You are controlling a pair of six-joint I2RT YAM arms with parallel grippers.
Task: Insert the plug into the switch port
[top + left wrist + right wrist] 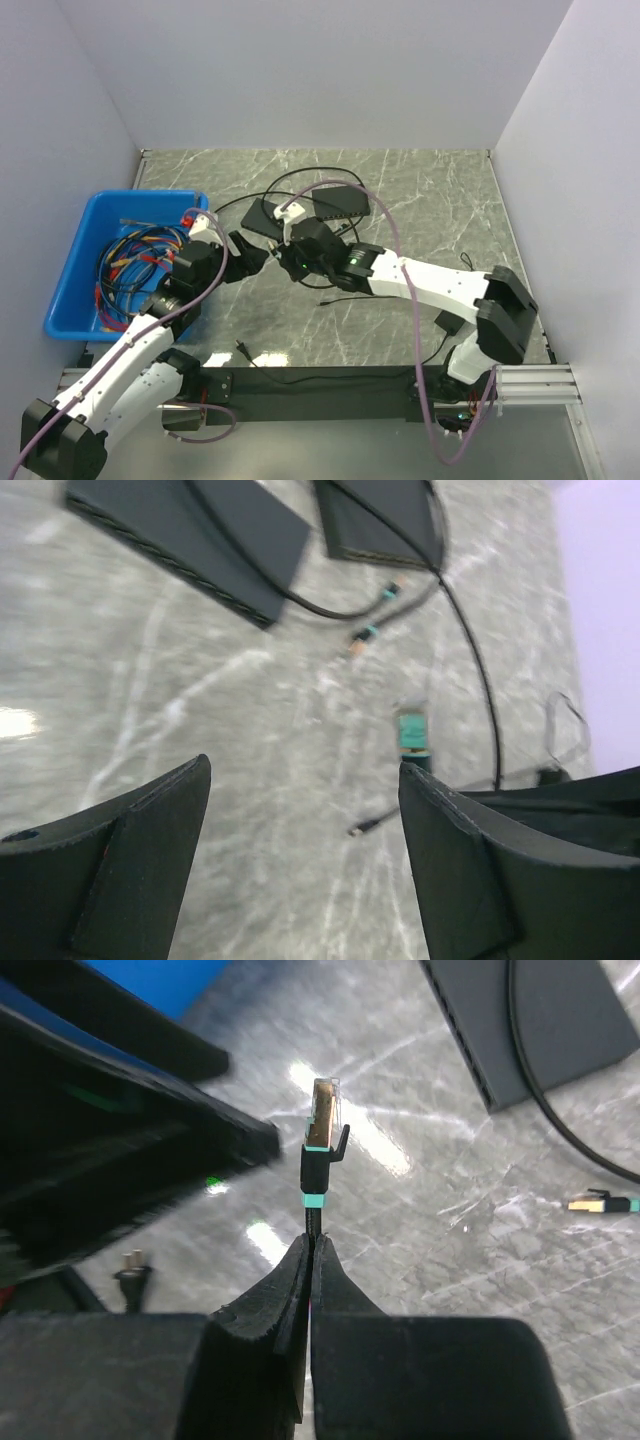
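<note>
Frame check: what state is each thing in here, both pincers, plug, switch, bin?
right pincer: shut, pinching the plug by its cable.
plug: held, sticking out past the fingertips, not inserted.
left pincer: open, empty.
switch: flat on the table, held plug not in it.
blue bin: holding a multicoloured wire bundle.

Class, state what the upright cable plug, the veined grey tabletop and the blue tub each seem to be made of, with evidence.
Clear-tipped cable plug: likely transparent moulded plastic; gold-coloured contacts glint like metal. Veined grey tabletop: polished marble or marble-print laminate; bright glare patches. Blue rectangular tub: probably moulded plastic; uniform colour, rounded rim.
</note>
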